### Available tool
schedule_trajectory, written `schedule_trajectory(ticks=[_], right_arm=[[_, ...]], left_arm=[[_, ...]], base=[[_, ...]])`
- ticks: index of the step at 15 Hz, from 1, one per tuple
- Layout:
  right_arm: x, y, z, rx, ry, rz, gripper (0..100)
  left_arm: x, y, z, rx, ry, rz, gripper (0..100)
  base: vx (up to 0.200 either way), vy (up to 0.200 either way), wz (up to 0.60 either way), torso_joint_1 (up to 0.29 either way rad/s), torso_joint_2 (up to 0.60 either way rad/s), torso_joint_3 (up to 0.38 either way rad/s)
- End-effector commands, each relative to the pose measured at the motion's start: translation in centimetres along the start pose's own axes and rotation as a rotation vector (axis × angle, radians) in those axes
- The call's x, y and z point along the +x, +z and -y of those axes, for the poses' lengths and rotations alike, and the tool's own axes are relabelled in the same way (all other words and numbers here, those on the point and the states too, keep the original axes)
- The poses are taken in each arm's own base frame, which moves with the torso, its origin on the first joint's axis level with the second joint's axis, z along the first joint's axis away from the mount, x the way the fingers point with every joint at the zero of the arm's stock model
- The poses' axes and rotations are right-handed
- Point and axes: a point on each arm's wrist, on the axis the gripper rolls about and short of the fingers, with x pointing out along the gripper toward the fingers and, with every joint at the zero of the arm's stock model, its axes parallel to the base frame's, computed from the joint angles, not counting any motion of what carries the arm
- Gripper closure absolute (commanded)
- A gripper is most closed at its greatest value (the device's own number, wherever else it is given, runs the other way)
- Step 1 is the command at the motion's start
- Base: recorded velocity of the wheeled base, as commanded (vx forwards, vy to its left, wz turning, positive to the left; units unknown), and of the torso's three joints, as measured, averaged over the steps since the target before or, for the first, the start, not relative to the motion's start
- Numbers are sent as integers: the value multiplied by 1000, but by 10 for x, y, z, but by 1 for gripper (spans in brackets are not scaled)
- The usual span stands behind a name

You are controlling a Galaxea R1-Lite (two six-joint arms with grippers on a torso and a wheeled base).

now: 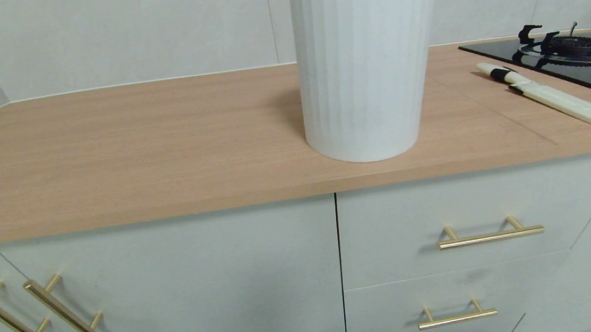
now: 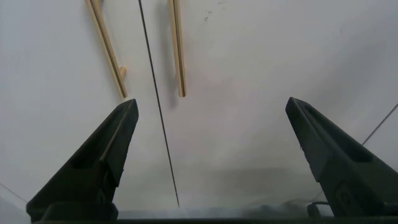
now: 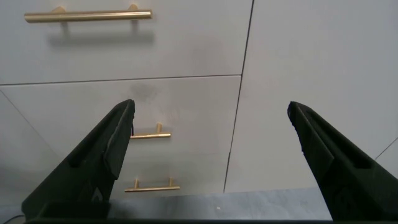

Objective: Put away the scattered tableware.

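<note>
near counter [image 1: 169, 188] edge lies knife [image 1: 549, 95] (beside hob [image 1: 558, 54]); left gripper [image 2: 211, 101] and right gripper [image 3: 211, 104] gape wide.

White ribbed container [image 1: 367, 74], light wood-grain countertop [image 1: 139, 147], cream knife [image 1: 551, 95] with black band, black cooktop [image 1: 510, 53], grey cabinets [image 1: 204, 281], gold handles [image 1: 490, 234].

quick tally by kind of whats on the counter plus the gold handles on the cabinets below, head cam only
white ribbed container: 1
knife: 1
gas hob: 1
gold handles: 4
total: 7
</note>
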Motion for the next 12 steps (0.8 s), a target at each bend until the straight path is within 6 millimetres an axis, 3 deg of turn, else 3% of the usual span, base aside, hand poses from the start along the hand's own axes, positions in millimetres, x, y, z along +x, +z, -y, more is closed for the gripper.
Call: schedule_trajectory(ticks=[1,9,12], right_arm=[[0,0,0,-1,0,-1,0],[0,0,0,-1,2,-1,0],[0,0,0,-1,0,-1,0]], left_arm=[[0,0,0,0,1,0,0],[0,0,0,0,1,0,0],[0,0,0,0,1,-1,0]], base=[[0,-200,0,-2,2,-2],[0,-200,0,2,1,5],[0,0,0,0,0,0]])
